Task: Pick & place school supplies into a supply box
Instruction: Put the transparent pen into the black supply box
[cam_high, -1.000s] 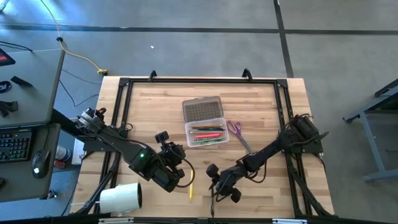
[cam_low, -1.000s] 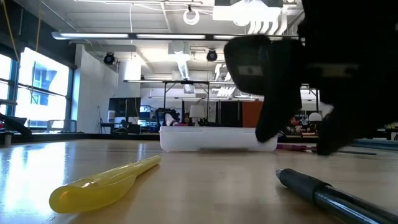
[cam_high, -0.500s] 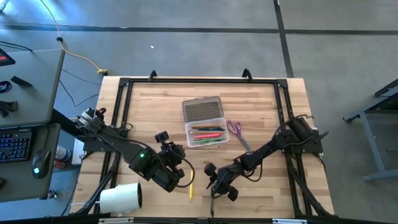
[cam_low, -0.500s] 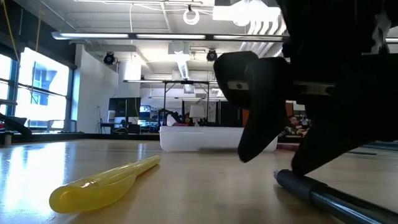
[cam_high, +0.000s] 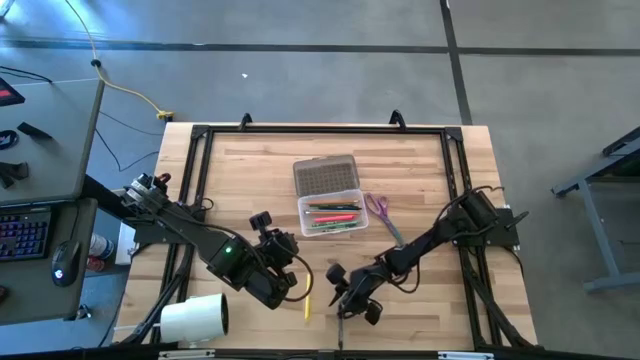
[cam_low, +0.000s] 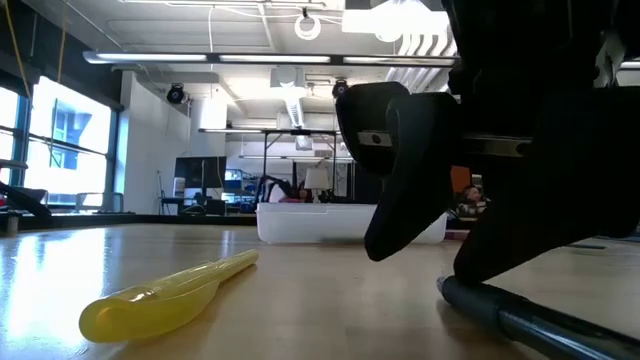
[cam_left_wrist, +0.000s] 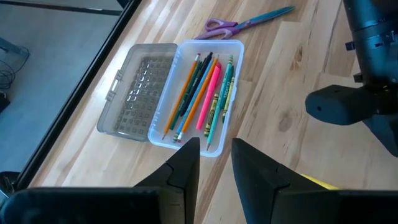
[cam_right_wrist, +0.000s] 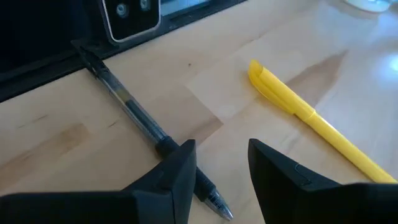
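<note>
The supply box (cam_high: 330, 216) stands open at the table's middle with several pencils and pens inside, and its ribbed lid (cam_left_wrist: 137, 87) lies flat on the far side. Purple-handled scissors (cam_high: 378, 208) lie to its right. A yellow pen (cam_high: 307, 302) and a dark pen (cam_right_wrist: 130, 112) lie near the front edge. My right gripper (cam_right_wrist: 221, 152) is open and low over the dark pen's tip end, one finger over the pen and the other off to one side. My left gripper (cam_left_wrist: 214, 149) hangs open and empty above the table, left of the box. My right gripper has one finger (cam_right_wrist: 177, 171) slanting down over the dark pen near its tip end (cam_right_wrist: 211, 198). The finger hides that spot, and I cannot tell whether it touches the pen. The pen lies flat on the table.
A big white roll (cam_high: 195, 318) lies at the near left corner. A black frame (cam_high: 200, 135) runs along the table's sides and far edge. Bare wood lies between the box and the two loose pens.
My right gripper has come down a little and toward the table's left, closer to the dark pen's tip end, its fingers still apart. Both pens lie where they were.
</note>
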